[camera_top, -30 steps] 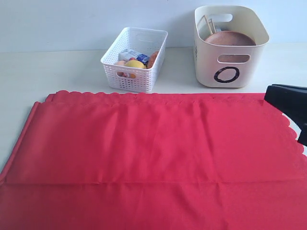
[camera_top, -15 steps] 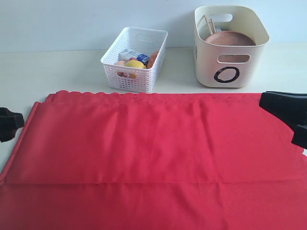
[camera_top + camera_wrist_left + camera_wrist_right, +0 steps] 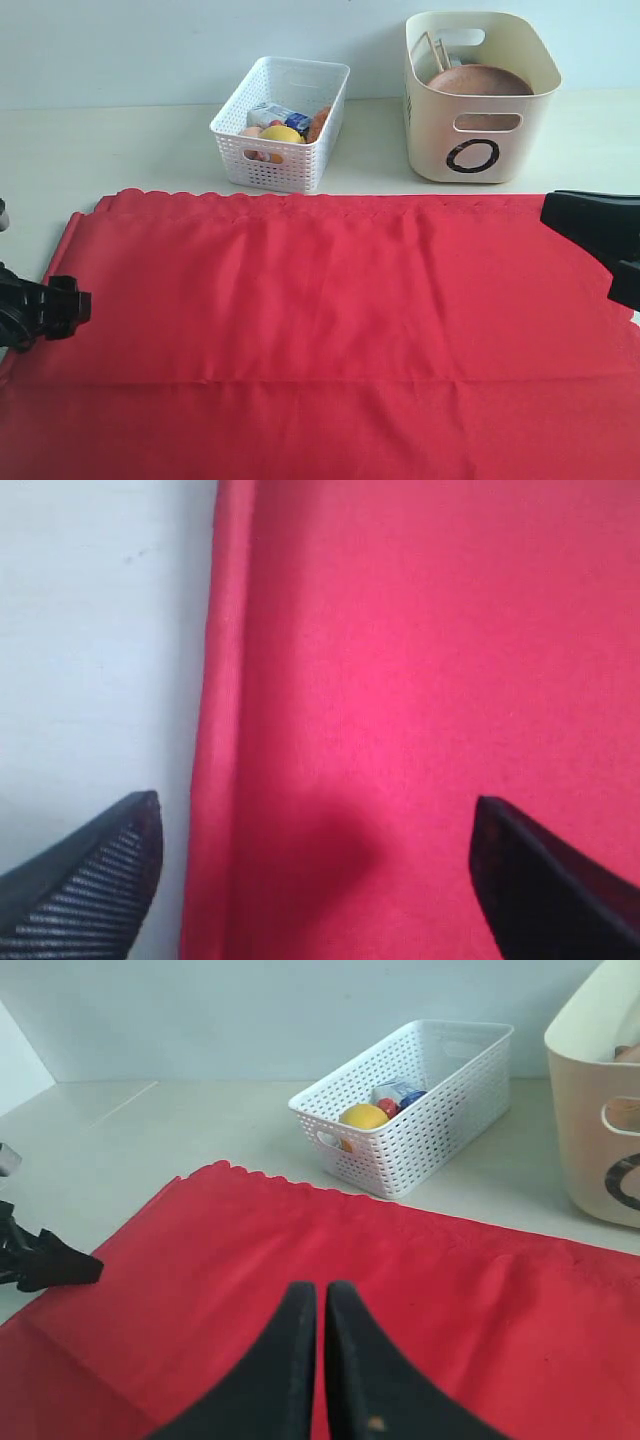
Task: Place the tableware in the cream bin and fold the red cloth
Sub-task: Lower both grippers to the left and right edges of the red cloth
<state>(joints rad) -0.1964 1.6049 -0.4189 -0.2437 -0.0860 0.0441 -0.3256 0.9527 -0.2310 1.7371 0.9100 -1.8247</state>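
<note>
The red cloth point(image 3: 330, 320) lies flat across the front of the table, its scalloped edge toward the containers. My left gripper point(image 3: 55, 308) is at the cloth's left edge. In the left wrist view it point(image 3: 315, 805) stands open, one finger over the table and one over the red cloth point(image 3: 430, 660), with the folded hem between them. My right gripper point(image 3: 550, 208) hovers over the cloth's far right corner. It point(image 3: 320, 1292) is shut with nothing held above the red cloth point(image 3: 420, 1260). The cream bin point(image 3: 440, 110) at the back right holds the wooden plate point(image 3: 480, 80). Other tableware is mostly hidden inside.
A white perforated basket point(image 3: 275, 160) with a lemon point(image 3: 281, 134), a carton and other food stands at the back centre, left of the bin. The same basket point(image 3: 440, 1120) and the cream bin point(image 3: 590, 1120) show in the right wrist view. Pale tabletop point(image 3: 100, 150) surrounds the cloth.
My left gripper has come in from the left edge, moving toward the front and onto the cloth's left hem. The right gripper shifted slightly left, then held still.
</note>
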